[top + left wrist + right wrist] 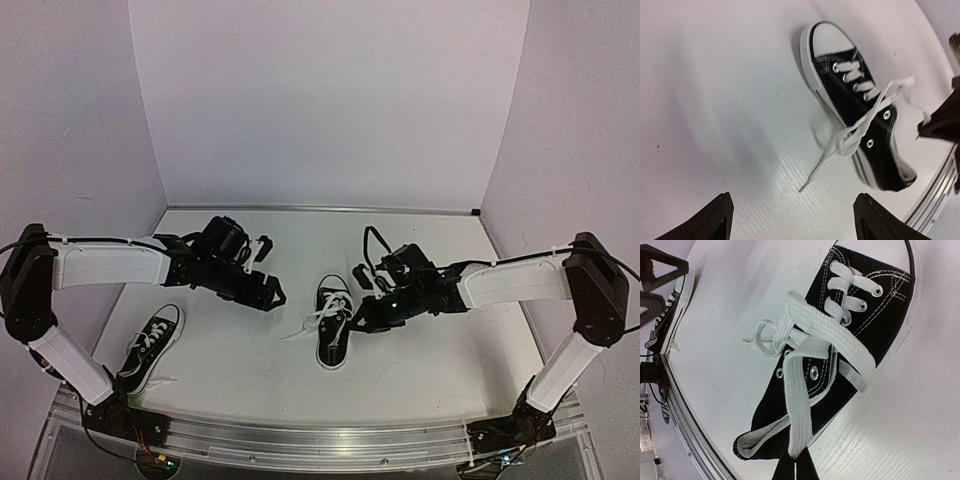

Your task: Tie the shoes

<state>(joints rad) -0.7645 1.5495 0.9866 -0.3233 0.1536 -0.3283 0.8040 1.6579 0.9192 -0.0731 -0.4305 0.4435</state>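
One black sneaker point(333, 322) with white laces lies in the middle of the table, toe toward the far edge. It also shows in the left wrist view point(860, 110) and in the right wrist view point(880, 315). My right gripper point(361, 319) is at the shoe's right side, shut on a white lace point(801, 405) that it holds taut over the shoe's opening; the fingertips point(805, 471) pinch the lace's end. Another lace end point(816, 174) lies loose on the table left of the shoe. My left gripper point(272, 293) is open and empty, left of the shoe point(795, 225). The second sneaker point(150, 348) lies at the near left.
A metal rail point(300, 440) runs along the table's near edge. White walls close in the back and both sides. The second sneaker point(670, 305) lies close to the left arm's base.
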